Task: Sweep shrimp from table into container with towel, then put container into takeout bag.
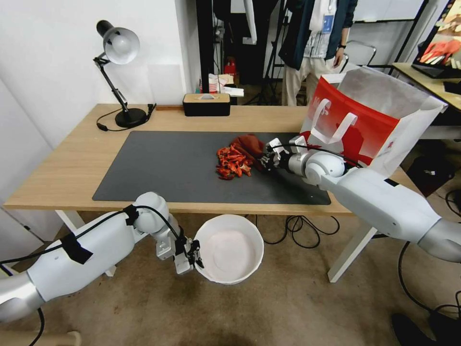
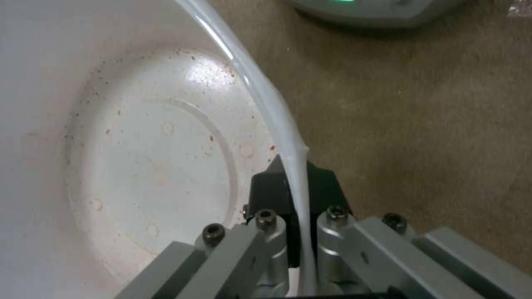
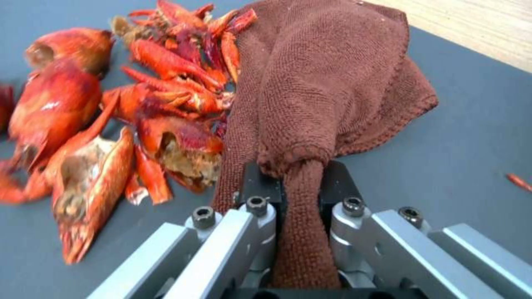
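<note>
Right gripper (image 1: 267,160) sits low over the dark grey mat (image 1: 158,168), toward the mat's right half, nearer its far edge. Its fingers (image 3: 260,189) are clamped narrow on a bunched fold of the towel (image 1: 249,145); the rest of the rust-brown cloth spreads out ahead of the gripper on the mat. The shrimp (image 1: 233,163) lie in one loose red-orange heap touching the towel's left side, gathered on the mat, well back from the near edge of the table (image 1: 62,168). One small stray red piece (image 3: 520,181) lies apart on the mat, on the other side of the gripper from the heap.

Left gripper (image 1: 194,254) hangs below the table's near edge, over the floor. Its fingers (image 2: 324,187) are pinched tight on the rim of the container (image 1: 229,247), one pad inside the wall, one outside. The white tub is held upright with its mouth up, just beneath and in front of the near edge, near the middle. Inside shows only faint specks and stains.

The takeout bag (image 1: 370,120) stands open at the table's right end, tilted, handles (image 1: 333,122) facing the mat.
</note>
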### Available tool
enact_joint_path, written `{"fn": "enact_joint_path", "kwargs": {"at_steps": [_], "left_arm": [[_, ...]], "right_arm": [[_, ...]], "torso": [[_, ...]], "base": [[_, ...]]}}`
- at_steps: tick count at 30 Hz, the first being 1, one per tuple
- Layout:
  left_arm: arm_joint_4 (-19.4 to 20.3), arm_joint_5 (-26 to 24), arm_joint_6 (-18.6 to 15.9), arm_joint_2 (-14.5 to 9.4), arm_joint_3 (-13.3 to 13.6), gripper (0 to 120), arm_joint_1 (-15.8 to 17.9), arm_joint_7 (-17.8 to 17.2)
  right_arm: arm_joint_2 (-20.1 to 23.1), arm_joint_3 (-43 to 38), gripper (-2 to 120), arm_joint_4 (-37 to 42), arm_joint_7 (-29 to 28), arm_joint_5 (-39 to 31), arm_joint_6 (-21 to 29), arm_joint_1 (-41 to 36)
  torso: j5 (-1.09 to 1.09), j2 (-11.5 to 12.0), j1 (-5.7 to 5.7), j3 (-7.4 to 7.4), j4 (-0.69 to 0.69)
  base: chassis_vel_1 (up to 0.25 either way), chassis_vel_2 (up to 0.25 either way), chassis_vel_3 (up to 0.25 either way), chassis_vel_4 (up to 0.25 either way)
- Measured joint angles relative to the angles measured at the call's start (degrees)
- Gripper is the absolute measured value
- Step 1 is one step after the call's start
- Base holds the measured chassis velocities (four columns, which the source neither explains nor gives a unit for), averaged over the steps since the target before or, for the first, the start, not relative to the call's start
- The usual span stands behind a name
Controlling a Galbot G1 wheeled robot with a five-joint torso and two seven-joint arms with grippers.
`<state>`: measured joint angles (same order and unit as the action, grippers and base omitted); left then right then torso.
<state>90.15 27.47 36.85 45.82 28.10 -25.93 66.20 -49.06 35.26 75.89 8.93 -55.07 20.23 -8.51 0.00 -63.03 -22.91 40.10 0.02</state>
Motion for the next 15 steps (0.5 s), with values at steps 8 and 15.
{"fn": "enact_joint_path", "kwargs": {"at_steps": [8,15], "left_arm": [[-0.26,-0.43,-0.35,0.47,0.90,0,1.13,-0.01],[-0.49,-0.51,-0.54,0.55,1.15,0,1.44,-0.01]], "right_arm": [[3.73,0.01,5,4.21,2.41,0.48,0.07,-1.82],[5.92,0.20,5,7.17,4.81,0.90,0.18,-2.60]], "torso": [[-0.01,0.00,0.01,-0.01,-0.03],[-0.01,0.00,0.01,-0.01,-0.03]], "base": [[0.000,0.000,0.000,0.000],[0.000,0.000,0.000,0.000]]}}
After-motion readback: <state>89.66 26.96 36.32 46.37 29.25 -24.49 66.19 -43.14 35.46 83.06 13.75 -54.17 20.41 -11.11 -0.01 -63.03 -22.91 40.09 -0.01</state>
